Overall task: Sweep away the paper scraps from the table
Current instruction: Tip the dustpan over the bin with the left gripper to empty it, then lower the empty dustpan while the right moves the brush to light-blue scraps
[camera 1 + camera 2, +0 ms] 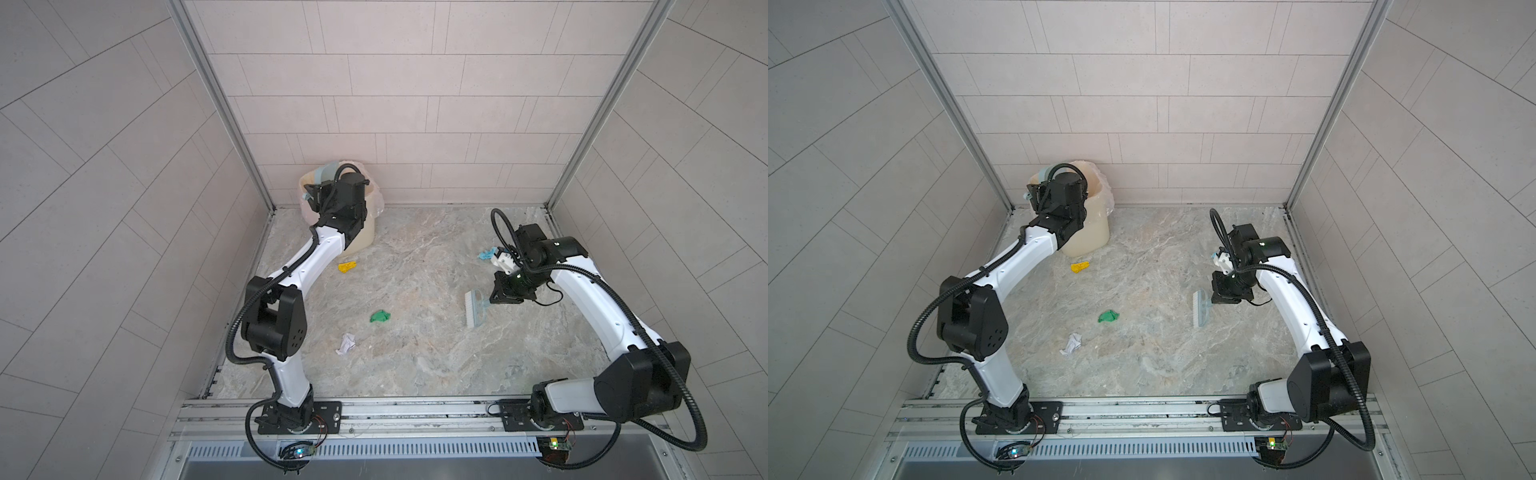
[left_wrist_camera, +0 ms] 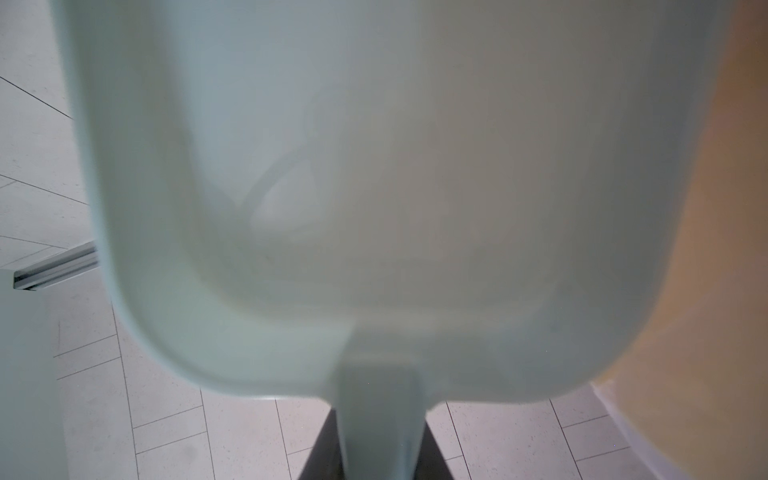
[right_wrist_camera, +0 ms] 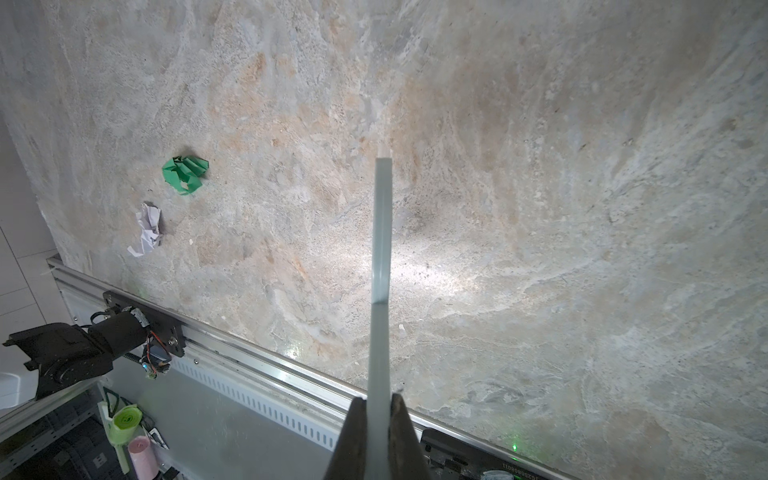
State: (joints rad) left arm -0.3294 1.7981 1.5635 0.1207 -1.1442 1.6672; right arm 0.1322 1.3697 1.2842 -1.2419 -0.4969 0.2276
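Paper scraps [image 1: 380, 316] lie scattered across the table [image 1: 436, 365]: yellow, green, white, light blue.
My left gripper [image 2: 378, 453] is clamped on the dustpan [image 2: 374, 187] handle over the bin [image 1: 368, 239]; my right gripper [image 3: 379, 415] pinches the hand brush [image 1: 473, 309] near the table's right side.

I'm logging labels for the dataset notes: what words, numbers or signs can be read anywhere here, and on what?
Black base plate, right wrist view: one pale row of characters, upside down, too small to read surely.
White paper scrap: dark scribbles, nothing legible.
No other text shows in any view.
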